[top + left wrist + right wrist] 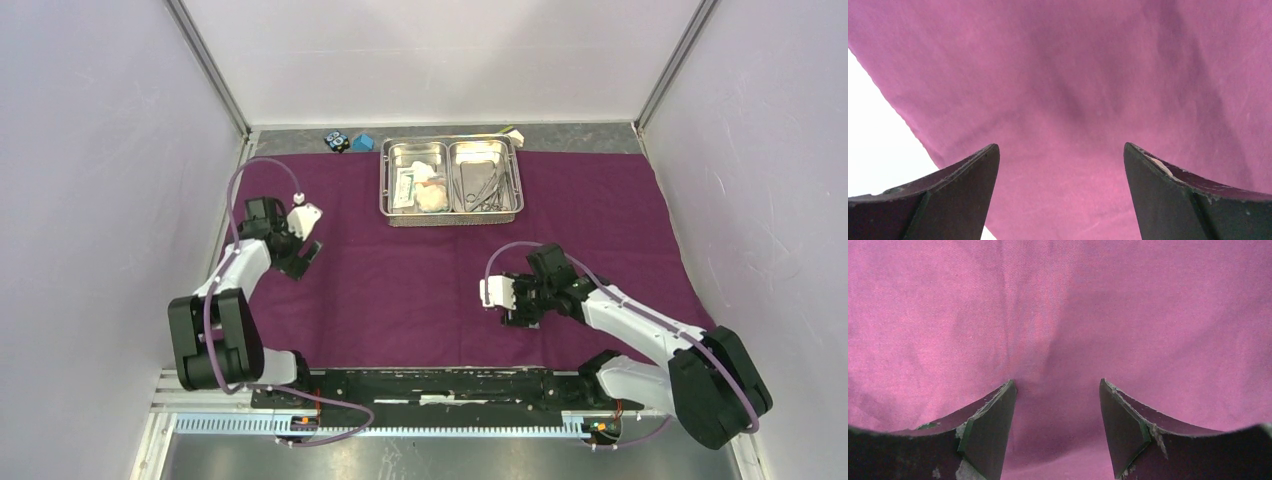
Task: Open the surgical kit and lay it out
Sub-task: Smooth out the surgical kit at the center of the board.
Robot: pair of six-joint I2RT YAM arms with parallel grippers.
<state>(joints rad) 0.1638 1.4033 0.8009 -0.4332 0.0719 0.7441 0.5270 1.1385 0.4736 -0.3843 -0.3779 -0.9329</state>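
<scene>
Cloth wrap (420, 290) lies spread across the tabletop (580, 136), steel tray (452, 218) loaded at its far edge. Left pincer (1060, 190) gapes wide, empty, near the cloth's edge. Right pincer (1057, 425) parted, empty above cloth; snagging fabric could drag the tray.

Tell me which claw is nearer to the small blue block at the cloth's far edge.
Left. The left claw sits over the cloth, near-left of the blue block; the right claw is much farther, past the tray toward the near right.
</scene>
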